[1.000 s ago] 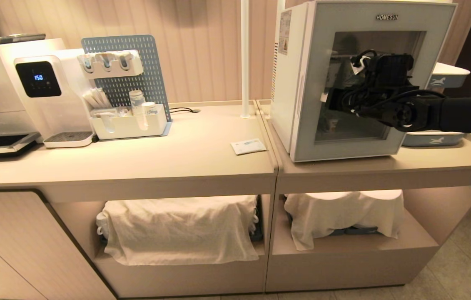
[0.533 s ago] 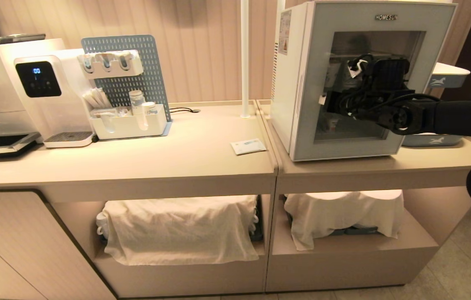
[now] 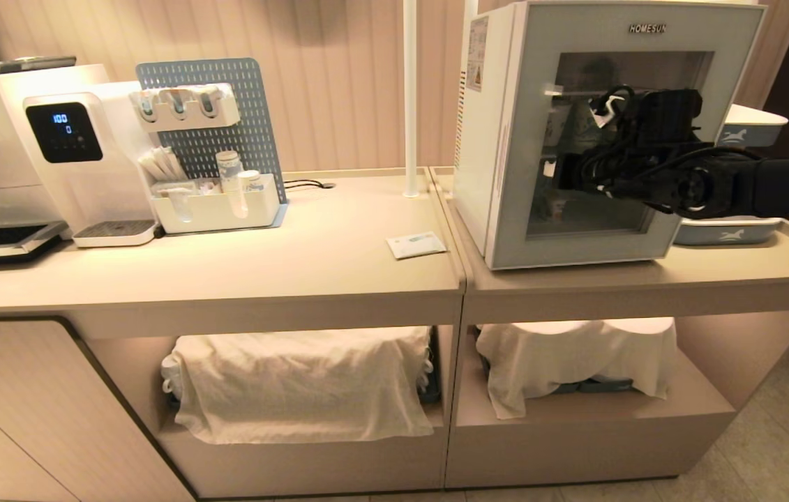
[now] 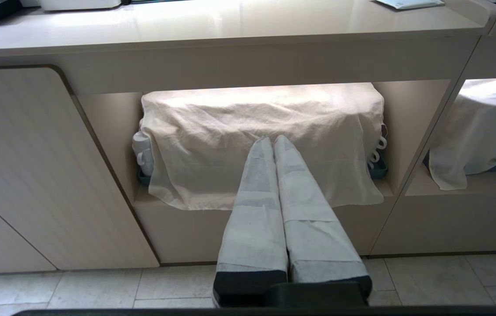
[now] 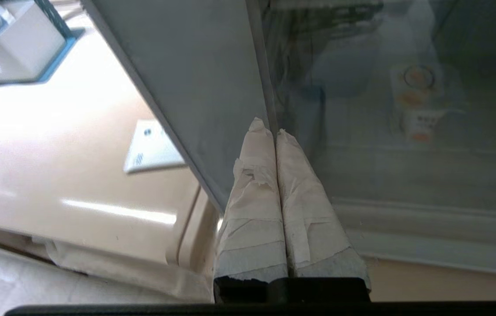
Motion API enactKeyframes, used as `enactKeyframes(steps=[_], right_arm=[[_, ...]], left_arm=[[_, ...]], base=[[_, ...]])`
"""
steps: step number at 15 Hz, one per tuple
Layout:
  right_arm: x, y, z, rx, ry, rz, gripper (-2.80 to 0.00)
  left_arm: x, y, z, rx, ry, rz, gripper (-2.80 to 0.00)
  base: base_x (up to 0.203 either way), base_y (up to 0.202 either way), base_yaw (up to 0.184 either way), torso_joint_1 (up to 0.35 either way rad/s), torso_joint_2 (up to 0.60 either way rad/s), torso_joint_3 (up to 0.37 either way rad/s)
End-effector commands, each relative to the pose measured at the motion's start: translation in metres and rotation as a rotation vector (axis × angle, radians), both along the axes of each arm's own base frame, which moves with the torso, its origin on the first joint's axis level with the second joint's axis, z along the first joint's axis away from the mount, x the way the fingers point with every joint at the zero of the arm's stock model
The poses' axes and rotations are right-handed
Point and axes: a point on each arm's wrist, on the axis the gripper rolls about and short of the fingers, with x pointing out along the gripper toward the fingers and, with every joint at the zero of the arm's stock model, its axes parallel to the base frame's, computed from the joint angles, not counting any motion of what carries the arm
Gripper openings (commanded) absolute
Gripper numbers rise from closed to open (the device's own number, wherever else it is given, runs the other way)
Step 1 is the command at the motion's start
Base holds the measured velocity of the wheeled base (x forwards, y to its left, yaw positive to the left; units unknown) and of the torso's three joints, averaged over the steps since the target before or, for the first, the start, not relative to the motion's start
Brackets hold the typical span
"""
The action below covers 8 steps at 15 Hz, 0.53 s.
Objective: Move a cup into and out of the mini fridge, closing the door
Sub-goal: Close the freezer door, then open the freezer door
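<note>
The small white plastic yogurt-style cup [image 5: 419,107] with orange marks stands inside the white boxy mini fridge [image 3: 488,132], on its wire shelf, seen dimly through the pane. The white-framed glass door [image 3: 610,132] looks shut. The right gripper [image 5: 272,127], its taped fingers pressed together and holding nothing, has its tips at the door's front where the frame meets the glass. Judging from this, the step in hand is starting to withdraw the right gripper from the shut door; the next move calls for backing away from it to the right.

The fridge sits at the left end of the right beige counter [image 3: 645,286], near its front edge, with bare counter only in a narrow strip before it. A flat white packet [image 3: 416,245] lies by the right edge of the neighbouring left counter [image 3: 261,265]. The left gripper [image 4: 274,145], fingers together, hangs low before the cloth-covered shelf [image 4: 265,131].
</note>
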Motion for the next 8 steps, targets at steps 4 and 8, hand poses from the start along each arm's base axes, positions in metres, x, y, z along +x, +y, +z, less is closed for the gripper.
enactKeyframes(steps=[4, 8], right_arm=[[-0.044, -0.010, 0.024, -0.045, 0.072, -0.003, -2.80], [-0.122, -0.024, 0.040, -0.126, 0.244, -0.014, -2.80]], left_arm=[[0.000, 0.000, 0.000, 0.000, 0.000, 0.001, -2.80], [0.000, 0.000, 0.000, 0.000, 0.000, 0.001, -2.80]], base=[[0.000, 0.000, 0.000, 0.000, 0.00, 0.000], [0.000, 0.000, 0.000, 0.000, 0.00, 0.000]])
